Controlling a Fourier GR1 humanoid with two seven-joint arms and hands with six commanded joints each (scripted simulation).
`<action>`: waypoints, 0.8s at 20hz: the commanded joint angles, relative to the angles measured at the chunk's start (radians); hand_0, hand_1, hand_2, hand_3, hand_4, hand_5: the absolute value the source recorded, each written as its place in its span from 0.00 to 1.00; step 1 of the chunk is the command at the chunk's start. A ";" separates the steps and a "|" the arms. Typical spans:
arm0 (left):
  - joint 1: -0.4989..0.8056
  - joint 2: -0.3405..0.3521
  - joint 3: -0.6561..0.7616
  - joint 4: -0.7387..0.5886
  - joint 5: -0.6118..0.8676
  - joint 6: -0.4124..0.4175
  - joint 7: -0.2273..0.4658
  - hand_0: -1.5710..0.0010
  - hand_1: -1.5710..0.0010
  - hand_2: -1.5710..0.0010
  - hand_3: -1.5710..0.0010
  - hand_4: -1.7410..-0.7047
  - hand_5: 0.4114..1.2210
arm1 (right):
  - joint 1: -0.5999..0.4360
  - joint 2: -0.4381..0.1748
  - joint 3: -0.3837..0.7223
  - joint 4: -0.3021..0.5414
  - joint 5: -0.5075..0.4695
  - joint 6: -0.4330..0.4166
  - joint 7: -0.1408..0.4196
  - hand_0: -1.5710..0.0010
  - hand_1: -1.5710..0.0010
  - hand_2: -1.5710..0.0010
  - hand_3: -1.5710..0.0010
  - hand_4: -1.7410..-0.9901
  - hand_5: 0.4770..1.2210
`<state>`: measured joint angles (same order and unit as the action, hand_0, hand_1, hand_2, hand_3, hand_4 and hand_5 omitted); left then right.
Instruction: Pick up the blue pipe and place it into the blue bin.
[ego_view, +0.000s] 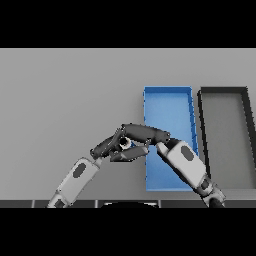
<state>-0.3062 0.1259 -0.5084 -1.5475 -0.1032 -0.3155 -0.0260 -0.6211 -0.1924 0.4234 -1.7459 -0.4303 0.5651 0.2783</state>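
The blue bin (169, 107) lies right of centre, long side running away from me. My right hand (144, 133) reaches leftward across the bin's left wall, fingers above and thumb below curled round a small pale round end (124, 144). That end is all that shows of the pipe, and it sits just left of the bin, over the table. My left hand (104, 147) comes in from the lower left. Its straight fingers lie against the same spot from the left side. The two hands hide the rest of the pipe.
A black bin (246, 135) with a grey floor stands directly right of the blue bin, nearly touching it. My right forearm (187, 162) crosses the near half of the blue bin. Grey table (65, 100) stretches to the left and back.
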 joint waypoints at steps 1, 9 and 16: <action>0.008 -0.004 -0.002 -0.008 0.002 0.004 -0.006 0.89 0.89 0.90 0.90 0.81 0.52 | -0.002 -0.005 -0.006 0.008 -0.003 0.000 0.003 0.00 0.00 0.00 0.00 0.34 0.99; 0.055 -0.028 0.017 -0.018 0.055 0.014 0.095 0.98 0.98 0.98 0.98 0.81 0.24 | 0.003 0.041 -0.030 0.014 -0.074 -0.022 0.058 0.00 0.00 0.00 0.00 0.34 1.00; 0.077 -0.025 0.008 -0.049 0.071 0.012 0.143 1.00 1.00 1.00 1.00 0.79 0.11 | -0.171 -0.002 -0.146 -0.007 -0.435 -0.177 0.264 0.00 0.00 0.00 0.00 0.33 1.00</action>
<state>-0.2287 0.1010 -0.5008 -1.5964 -0.0322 -0.3042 0.1177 -0.7936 -0.1951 0.2767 -1.7533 -0.8647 0.3898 0.5385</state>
